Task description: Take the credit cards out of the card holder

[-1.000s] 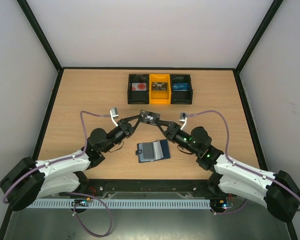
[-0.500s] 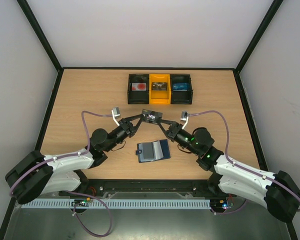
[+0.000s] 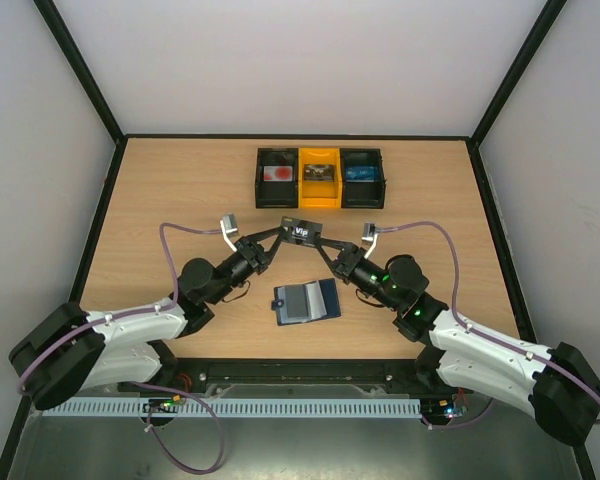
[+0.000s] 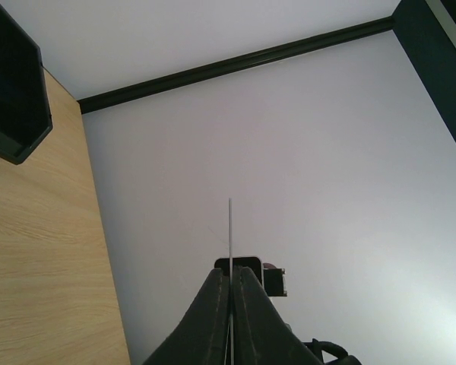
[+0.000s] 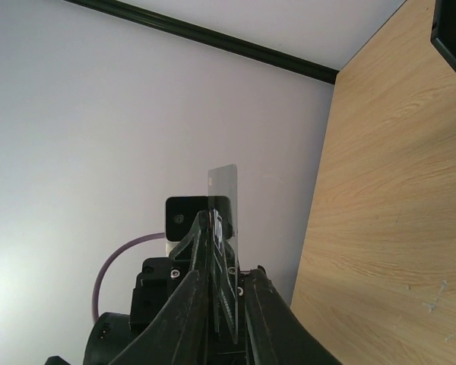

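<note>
A black credit card [image 3: 300, 231] with white lettering hangs in the air above the table's middle, held by my left gripper only. My left gripper [image 3: 284, 233] is shut on its left end; the left wrist view shows the card [image 4: 229, 228] edge-on as a thin line rising out of the pinched left gripper [image 4: 230, 272]. My right gripper [image 3: 319, 241] is still closing on the right end, and in its wrist view the card [image 5: 223, 190] stands upright in that gripper [image 5: 222, 247]. The card holder [image 3: 307, 301] lies open on the table, nearer than the card, apart from both grippers.
Three joined bins [image 3: 320, 177] stand at the back: a black one with a red card [image 3: 278, 173], a yellow one, and a black one with a blue card [image 3: 360, 172]. A bin corner [image 4: 11, 91] shows at the left wrist view's top left. Black-edged walls enclose the table.
My right gripper's jaws have narrowed around the black card that the left gripper was holding. The card and both wrists have shifted only slightly.
</note>
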